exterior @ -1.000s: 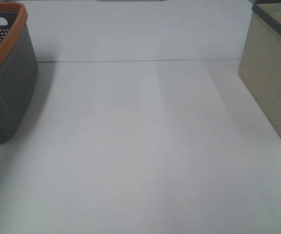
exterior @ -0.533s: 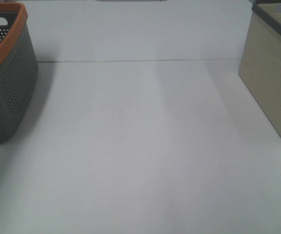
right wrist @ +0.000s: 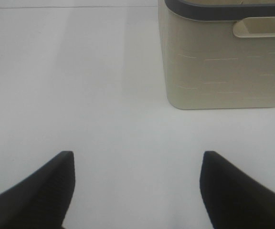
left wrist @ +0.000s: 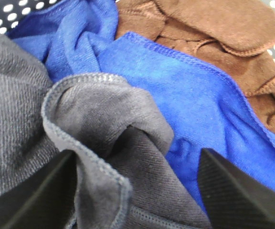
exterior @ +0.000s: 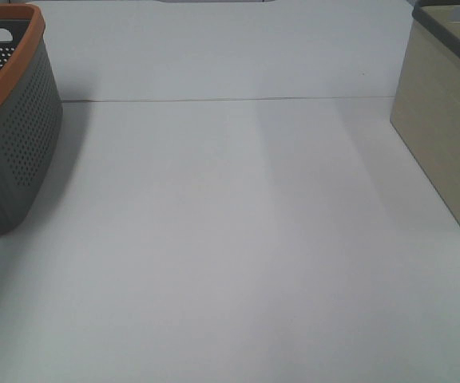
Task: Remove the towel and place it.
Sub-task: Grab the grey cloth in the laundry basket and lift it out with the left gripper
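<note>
Starting at ten o'clock on the white table (exterior: 230, 239): grey basket (exterior: 22, 136) with an orange rim and lots of little holes. Inside it, a dark shape sitting in a new spot compared with a moment ago (too small from up there to tell arm from cloth). Looks like a reach deeper into the pile.

Seen from the left wrist: left gripper (left wrist: 136, 157) down among the cloths, fingers spread wide, one on each side of a raised fold of the towel (left wrist: 104, 109). Pulled in a little since a moment ago, but not squeezing yet, so holding nothing. Towel dark grey and soft, with a stitched edge, lying in the basket against a blue cloth (left wrist: 199, 95), with a brown cloth (left wrist: 214, 28) just past the blue one. Good news for the job: right cloth lined up, fold ready to be pinched. Worth watching: blue cloth touching the towel, so maybe coming up too.

Middle of the table, from six o'clock to twelve: same as before, nothing lying there.

Over at two o'clock: pale bin (exterior: 446, 136) with a dark rim, not moved. Near that bin, right gripper (right wrist: 137, 152) hanging over the table, fingers wide apart, holding nothing, same as before. Towel not out yet, so lifting and putting down both left to do.
</note>
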Robot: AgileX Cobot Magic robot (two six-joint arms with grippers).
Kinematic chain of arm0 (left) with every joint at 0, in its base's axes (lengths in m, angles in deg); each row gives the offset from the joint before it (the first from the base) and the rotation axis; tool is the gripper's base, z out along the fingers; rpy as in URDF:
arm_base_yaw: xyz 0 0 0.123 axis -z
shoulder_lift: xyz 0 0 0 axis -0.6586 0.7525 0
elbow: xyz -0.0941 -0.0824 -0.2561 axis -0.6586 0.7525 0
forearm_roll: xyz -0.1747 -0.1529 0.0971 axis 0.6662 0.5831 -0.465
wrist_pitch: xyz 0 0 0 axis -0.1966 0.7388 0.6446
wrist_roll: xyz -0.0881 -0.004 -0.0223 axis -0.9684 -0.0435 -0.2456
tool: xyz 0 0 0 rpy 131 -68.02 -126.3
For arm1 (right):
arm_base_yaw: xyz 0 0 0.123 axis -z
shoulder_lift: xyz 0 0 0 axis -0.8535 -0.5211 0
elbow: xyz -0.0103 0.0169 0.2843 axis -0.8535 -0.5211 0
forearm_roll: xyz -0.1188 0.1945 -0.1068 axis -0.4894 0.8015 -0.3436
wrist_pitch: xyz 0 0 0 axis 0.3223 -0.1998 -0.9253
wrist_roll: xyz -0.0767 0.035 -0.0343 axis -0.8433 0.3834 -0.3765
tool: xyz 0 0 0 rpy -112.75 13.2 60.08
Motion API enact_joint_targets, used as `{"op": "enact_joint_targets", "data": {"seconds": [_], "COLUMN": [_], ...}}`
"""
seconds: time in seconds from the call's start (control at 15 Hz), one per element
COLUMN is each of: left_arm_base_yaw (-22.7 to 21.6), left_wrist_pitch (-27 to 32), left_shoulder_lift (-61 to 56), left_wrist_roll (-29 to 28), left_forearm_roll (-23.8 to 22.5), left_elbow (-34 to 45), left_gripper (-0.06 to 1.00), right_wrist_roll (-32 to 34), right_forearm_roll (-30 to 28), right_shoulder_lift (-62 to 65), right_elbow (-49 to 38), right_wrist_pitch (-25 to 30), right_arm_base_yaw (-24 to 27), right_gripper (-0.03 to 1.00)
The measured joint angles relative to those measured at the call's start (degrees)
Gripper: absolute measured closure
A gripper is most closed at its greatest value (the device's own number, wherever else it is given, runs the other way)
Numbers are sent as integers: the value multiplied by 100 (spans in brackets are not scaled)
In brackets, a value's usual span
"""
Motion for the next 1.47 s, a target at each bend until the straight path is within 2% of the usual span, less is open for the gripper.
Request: {"op": "enact_joint_targets", "data": {"seconds": [0.07, 0.13, 0.27, 0.33, 0.6, 0.93, 1.13, 1.33, 1.47], "left_arm_base_yaw": [0, 0, 0, 0, 0, 0, 0, 29, 149], "left_wrist_pitch": [0, 0, 0, 0, 6, 17, -23, -544, -900], "left_shoulder_lift": [0, 0, -6, -29, -390, -1272, -1908, -2550, -2951], "left_wrist_roll": [-103, -206, -218, -218, -212, 292, 974, 1639, 2028], "left_forearm_roll": [0, -6, -34, -46, -223, -229, 69, 458, 550], "left_elbow": [0, 0, 0, 0, 0, 0, 0, 0, 0], "left_gripper": [37, 57, 87, 93, 94, 94, 94, 94, 94], "right_wrist_roll": [17, 40, 40, 46, 46, 46, 46, 46, 46], "right_forearm_roll": [-6, -17, -17, -17, -17, -17, -17, -17, -17], "right_shoulder_lift": [0, 0, 0, 0, 0, 0, 0, 0, 0], "right_elbow": [0, 0, 0, 0, 0, 0, 0, 0, 0], "right_wrist_pitch": [0, 0, 0, 0, 0, 0, 0, 0, 0], "right_arm_base_yaw": [0, 0, 0, 0, 0, 0, 0, 0, 0], "right_gripper": [24, 24, 24, 24, 24, 24, 24, 24, 24]}}
